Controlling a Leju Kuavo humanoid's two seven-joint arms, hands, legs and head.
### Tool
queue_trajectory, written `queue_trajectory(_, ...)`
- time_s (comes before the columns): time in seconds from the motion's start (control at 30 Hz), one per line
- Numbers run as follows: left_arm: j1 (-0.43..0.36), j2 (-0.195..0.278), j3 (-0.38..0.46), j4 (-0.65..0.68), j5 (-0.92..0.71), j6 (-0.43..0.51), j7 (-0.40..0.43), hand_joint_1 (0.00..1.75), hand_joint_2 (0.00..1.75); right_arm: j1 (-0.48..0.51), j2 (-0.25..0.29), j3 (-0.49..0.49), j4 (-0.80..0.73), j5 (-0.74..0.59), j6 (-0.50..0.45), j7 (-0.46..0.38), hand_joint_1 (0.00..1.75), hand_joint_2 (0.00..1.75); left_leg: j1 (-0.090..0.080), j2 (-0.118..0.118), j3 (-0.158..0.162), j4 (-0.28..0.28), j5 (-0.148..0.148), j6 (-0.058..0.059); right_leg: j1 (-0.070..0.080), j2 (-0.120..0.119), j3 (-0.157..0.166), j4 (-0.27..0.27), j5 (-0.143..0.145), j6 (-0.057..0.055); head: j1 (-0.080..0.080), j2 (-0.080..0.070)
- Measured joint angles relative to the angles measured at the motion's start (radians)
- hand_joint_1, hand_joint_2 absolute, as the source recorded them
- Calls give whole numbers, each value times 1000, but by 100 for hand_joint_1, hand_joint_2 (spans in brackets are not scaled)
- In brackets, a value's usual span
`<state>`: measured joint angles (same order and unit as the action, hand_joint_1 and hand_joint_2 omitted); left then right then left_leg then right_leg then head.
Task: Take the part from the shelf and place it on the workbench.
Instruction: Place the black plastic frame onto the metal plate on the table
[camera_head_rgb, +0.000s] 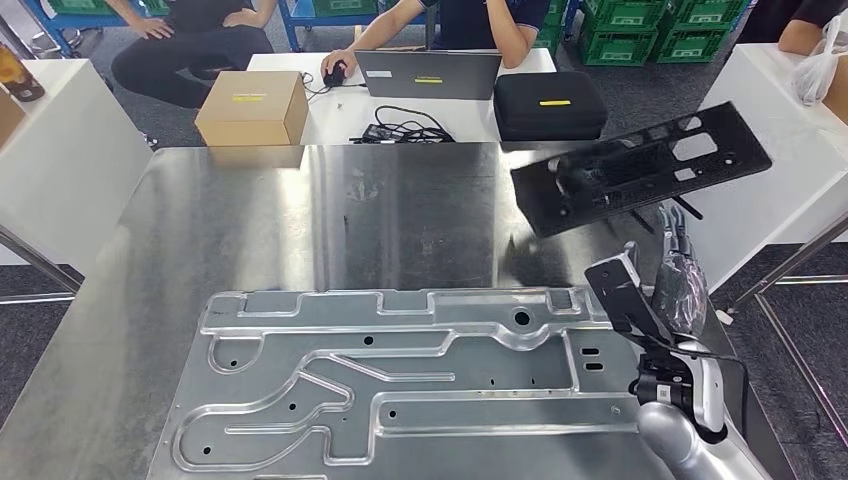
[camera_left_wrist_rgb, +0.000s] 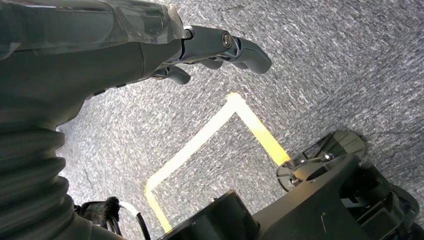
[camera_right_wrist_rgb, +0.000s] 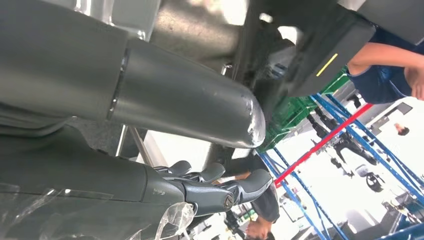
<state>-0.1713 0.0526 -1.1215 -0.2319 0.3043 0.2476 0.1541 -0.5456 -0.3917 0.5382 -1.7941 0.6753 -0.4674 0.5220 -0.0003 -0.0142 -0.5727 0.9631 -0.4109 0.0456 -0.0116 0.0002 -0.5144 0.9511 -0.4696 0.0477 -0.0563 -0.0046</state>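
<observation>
The part (camera_head_rgb: 640, 165) is a flat black panel with several cut-outs. It hangs tilted over the right rim of the steel workbench (camera_head_rgb: 400, 210), its left end blurred. My right hand (camera_head_rgb: 680, 275), wrapped in clear film, sits just under the part's near edge with dark fingers (camera_head_rgb: 684, 215) pointing up at it. In the right wrist view the thumb (camera_right_wrist_rgb: 200, 110) and fingers (camera_right_wrist_rgb: 225, 190) stand apart with nothing between them. My left hand (camera_left_wrist_rgb: 215, 50) hangs over the grey floor, fingers loosely extended and holding nothing.
A large stamped silver plate (camera_head_rgb: 400, 380) covers the bench's near half. Behind the bench a white table holds a cardboard box (camera_head_rgb: 252, 105), cables (camera_head_rgb: 400, 130), a laptop (camera_head_rgb: 428, 72) and a black case (camera_head_rgb: 550, 103), with people seated there. White tables (camera_head_rgb: 60, 150) flank both sides.
</observation>
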Motion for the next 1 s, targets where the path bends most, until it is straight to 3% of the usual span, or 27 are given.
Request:
queue_trajectory(0.83,2,-8,0,-2,3,-3,0,0,175,48,-10,5,-5,-7,25,2,0,0,0,0,0,0,0,0,0,0,0,0,0,0,0,0)
queue_trajectory(0.97,5,-10,0,-2,4,-1,-6,0,0,49,-10,7,-6,-2,36,3,0,0,0,0,0,0,0,0,0,0,0,0,0,0,0,0)
queue_trajectory(1.0,8,-11,0,-2,5,0,-9,0,0,48,-10,8,-6,3,41,3,0,0,0,0,1,0,0,0,0,0,0,0,0,0,0,0)
